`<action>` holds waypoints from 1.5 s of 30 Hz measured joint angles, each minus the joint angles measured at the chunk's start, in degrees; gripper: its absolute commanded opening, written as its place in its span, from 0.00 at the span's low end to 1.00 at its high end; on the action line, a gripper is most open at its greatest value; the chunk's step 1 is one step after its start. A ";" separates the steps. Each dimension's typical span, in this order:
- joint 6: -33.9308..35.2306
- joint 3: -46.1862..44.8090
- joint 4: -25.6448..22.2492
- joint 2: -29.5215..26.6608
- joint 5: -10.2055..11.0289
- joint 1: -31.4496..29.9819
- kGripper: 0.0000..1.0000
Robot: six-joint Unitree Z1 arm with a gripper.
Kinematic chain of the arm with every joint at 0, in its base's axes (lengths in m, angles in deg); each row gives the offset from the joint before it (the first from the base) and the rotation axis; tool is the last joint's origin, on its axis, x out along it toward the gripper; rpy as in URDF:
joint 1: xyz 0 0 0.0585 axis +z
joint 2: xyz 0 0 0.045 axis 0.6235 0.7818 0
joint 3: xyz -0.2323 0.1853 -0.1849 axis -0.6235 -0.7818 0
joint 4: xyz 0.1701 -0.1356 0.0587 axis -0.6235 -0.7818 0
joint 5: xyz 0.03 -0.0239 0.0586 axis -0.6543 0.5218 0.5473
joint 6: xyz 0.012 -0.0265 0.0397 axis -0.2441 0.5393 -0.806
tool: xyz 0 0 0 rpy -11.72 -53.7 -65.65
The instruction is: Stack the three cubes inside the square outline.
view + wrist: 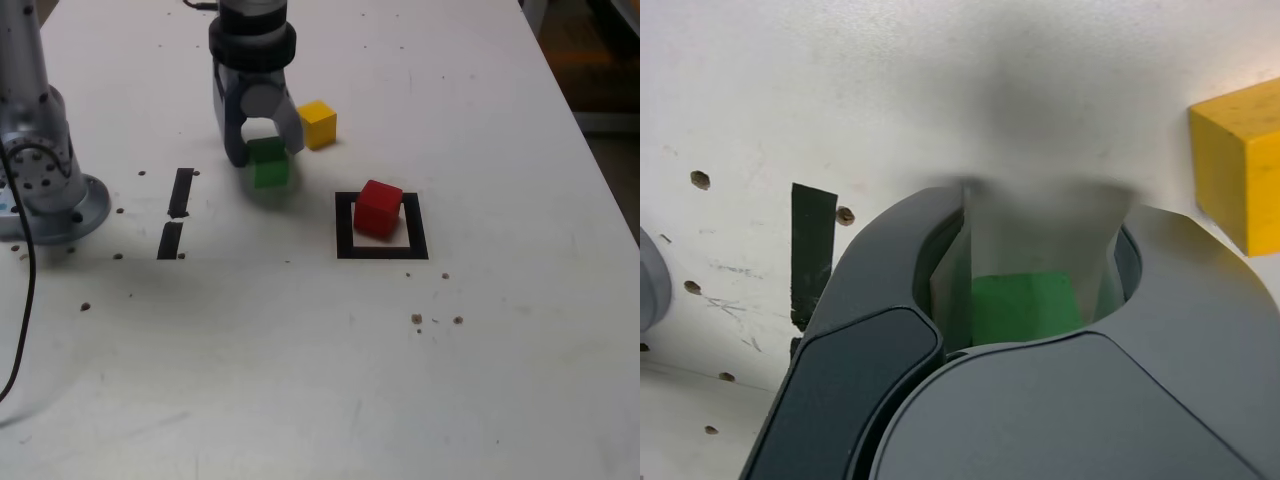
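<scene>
The green cube (268,163) sits between the jaws of my gripper (266,150), which is shut on it just above the table, with a soft shadow beneath it. In the wrist view the green cube (1025,305) shows wedged between the dark fingers of the gripper (1040,255). The red cube (378,208) rests inside the square outline (382,250), turned a little against the tape. Behind the gripper and to the exterior view's right lies the yellow cube (318,124), which appears in the wrist view as the yellow cube (1240,160).
Two short black strips (181,192) (170,240) lie at the exterior view's left of the gripper. The arm's base (45,190) and a cable (25,300) stand at the far left. Small specks (436,320) dot the white table (300,380).
</scene>
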 measured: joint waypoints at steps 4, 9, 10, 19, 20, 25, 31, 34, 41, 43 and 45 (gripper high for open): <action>-0.49 -0.41 0.00 0.00 -0.23 0.09 0.91; -0.33 -1.00 0.03 -0.09 -0.46 0.18 0.99; -0.13 -1.10 -0.06 -0.29 -0.46 0.21 0.99; 2.73 0.10 -6.68 -3.23 3.62 0.23 0.99; 2.81 0.82 -7.72 -3.56 4.10 0.22 0.99; 2.92 5.28 -12.00 -5.18 5.91 -1.64 0.99; 2.81 8.44 -13.23 -5.41 5.70 -4.25 0.99; 3.01 10.14 -13.77 -5.41 4.78 -5.95 0.99; 5.64 14.93 -14.05 -4.42 2.51 -11.92 0.99; 6.50 16.14 -13.66 -4.09 2.04 -13.43 0.99; 7.73 17.28 -13.05 -3.37 1.52 -14.98 0.99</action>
